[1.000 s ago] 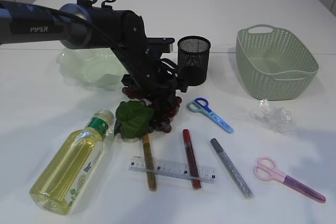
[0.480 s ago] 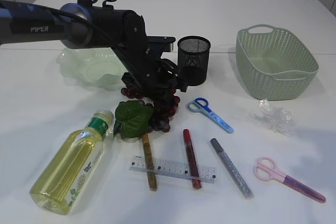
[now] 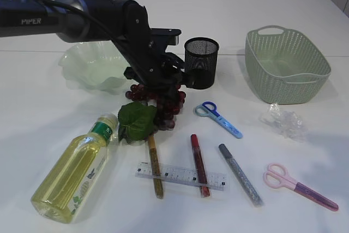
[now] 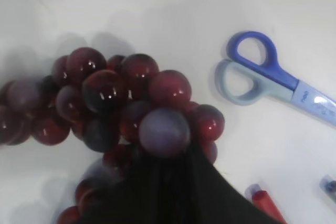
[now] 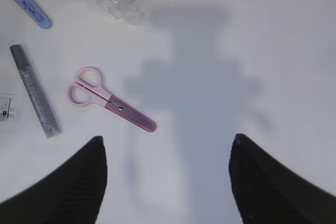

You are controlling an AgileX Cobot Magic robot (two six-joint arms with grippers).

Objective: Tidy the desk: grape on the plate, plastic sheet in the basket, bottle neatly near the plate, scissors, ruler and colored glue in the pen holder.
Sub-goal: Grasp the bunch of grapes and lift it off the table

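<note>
Left end effector (image 3: 163,83) is closed on the grape bunch (image 3: 158,102), gripping near the stem end; the wrist view shows dark fingers pinching into the berries, though the exact contact is partly hidden, so a stem hold is my best guess. The bunch sits just at 5 o'clock of the green plate (image 3: 90,66), leaf (image 3: 136,123) trailing toward 7 o'clock and touching the counter (image 3: 43,118).

Handling: plastic fruit, likely light, berries hard and glossy, so slippery singly; the cluster flexes and swings. Best held at the stem or deep in the cluster, not on one berry.

Right end effector (image 5: 168,182) stands open and empty over bare counter, pink scissors (image 5: 111,106) at its 10 o'clock.

Writing: "PIPER" on the left arm (image 3: 32,21). The bottle (image 3: 76,170) has a green label, text unreadable. The ruler (image 3: 180,175) shows graduations only
</note>
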